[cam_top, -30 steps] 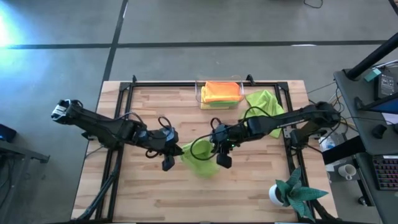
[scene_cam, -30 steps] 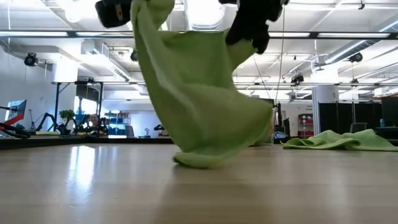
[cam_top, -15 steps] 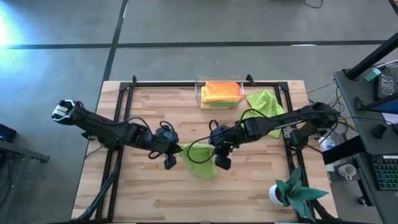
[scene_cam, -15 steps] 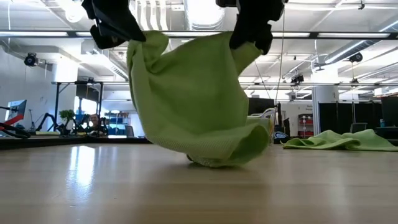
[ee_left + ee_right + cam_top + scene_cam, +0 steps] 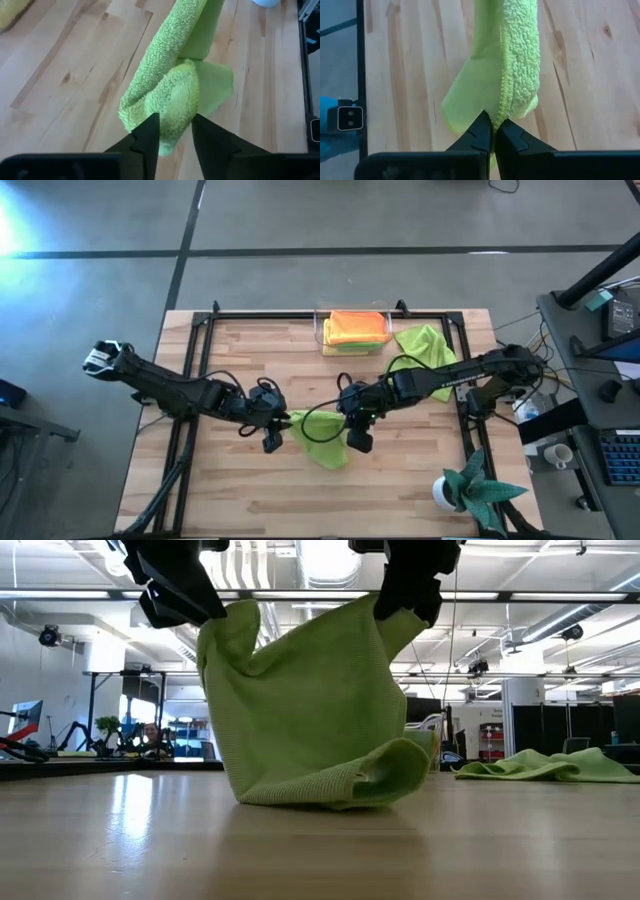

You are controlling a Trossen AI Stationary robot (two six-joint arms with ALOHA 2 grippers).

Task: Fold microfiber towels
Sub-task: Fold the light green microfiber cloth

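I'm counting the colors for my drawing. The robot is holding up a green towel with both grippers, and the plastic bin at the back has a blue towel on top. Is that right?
Not quite. The towel on top in the clear plastic bin is orange, not blue; the high view shows it. The rest is right: the left gripper and the right gripper hold up a green towel.
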